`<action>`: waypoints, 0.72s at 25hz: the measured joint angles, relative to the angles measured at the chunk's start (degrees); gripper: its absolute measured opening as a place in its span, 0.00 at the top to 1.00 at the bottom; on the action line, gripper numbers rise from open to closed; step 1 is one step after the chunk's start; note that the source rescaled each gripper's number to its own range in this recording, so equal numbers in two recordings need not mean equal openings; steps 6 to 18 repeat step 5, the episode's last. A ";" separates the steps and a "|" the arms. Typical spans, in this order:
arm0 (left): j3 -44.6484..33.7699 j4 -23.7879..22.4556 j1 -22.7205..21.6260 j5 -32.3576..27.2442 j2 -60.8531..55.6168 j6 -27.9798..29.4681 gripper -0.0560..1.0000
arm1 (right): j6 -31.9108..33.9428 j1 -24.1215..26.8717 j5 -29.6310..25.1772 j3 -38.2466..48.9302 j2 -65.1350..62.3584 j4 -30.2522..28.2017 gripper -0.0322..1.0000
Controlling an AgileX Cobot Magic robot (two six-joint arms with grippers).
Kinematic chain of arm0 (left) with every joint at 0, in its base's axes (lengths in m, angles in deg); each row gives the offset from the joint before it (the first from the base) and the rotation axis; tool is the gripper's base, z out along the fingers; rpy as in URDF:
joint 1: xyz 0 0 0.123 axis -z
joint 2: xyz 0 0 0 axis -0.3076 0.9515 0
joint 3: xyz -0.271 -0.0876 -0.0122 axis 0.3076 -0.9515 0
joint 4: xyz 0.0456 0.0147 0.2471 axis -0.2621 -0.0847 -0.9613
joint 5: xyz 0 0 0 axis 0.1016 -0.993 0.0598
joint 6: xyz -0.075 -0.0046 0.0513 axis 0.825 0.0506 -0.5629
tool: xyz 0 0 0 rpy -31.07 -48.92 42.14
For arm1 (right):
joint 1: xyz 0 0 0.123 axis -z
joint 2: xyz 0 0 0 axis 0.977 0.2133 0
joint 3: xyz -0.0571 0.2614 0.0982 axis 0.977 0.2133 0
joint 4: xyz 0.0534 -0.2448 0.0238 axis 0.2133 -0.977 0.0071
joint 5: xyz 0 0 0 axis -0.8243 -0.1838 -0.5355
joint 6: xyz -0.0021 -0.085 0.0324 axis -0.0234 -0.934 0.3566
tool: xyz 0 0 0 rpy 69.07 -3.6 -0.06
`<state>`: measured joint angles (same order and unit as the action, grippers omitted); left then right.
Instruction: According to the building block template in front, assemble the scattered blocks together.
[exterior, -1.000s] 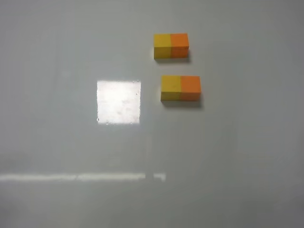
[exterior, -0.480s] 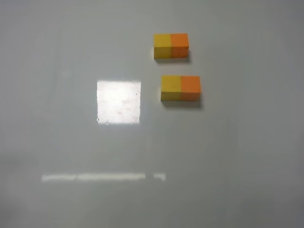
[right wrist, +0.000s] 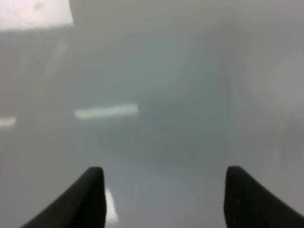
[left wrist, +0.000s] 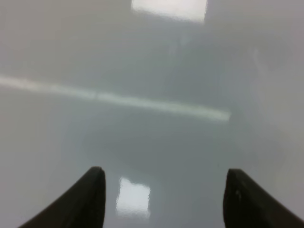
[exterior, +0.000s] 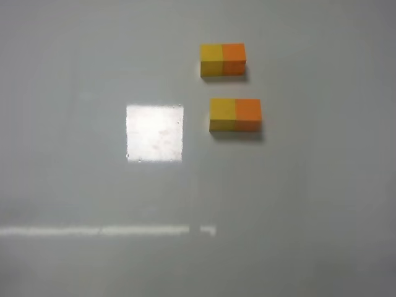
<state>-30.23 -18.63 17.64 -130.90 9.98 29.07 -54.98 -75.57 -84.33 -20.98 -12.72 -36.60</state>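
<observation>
Two yellow-orange pairs on grey table, both grippers empty.
Template (exterior: 223, 59) lies flat, long axis left-right across the high view, yellow end left, orange end right. Just nearer the camera and slightly right of the template, not touching it: yellow cube (exterior: 223, 114) and orange cube (exterior: 248, 114) pressed together side by side, same axis, same colour order. Left gripper (left wrist: 164, 199) and right gripper (right wrist: 164, 199) jaws parted, nothing between, over bare table (exterior: 74, 185).

Each claw (left wrist: 164, 197) (right wrist: 164, 197) has black (matte) tapered fingers.
</observation>
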 joint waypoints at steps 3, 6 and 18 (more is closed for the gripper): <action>0.00 0.00 0.00 0.00 0.00 0.00 0.61 | 0.00 0.00 0.00 0.00 0.00 0.00 0.56; 0.00 0.00 0.00 0.00 0.00 0.00 0.61 | 0.00 0.00 0.00 0.00 0.00 0.00 0.58; 0.00 0.00 0.00 0.00 0.00 0.00 0.61 | 0.00 0.00 0.00 0.00 0.00 0.00 0.58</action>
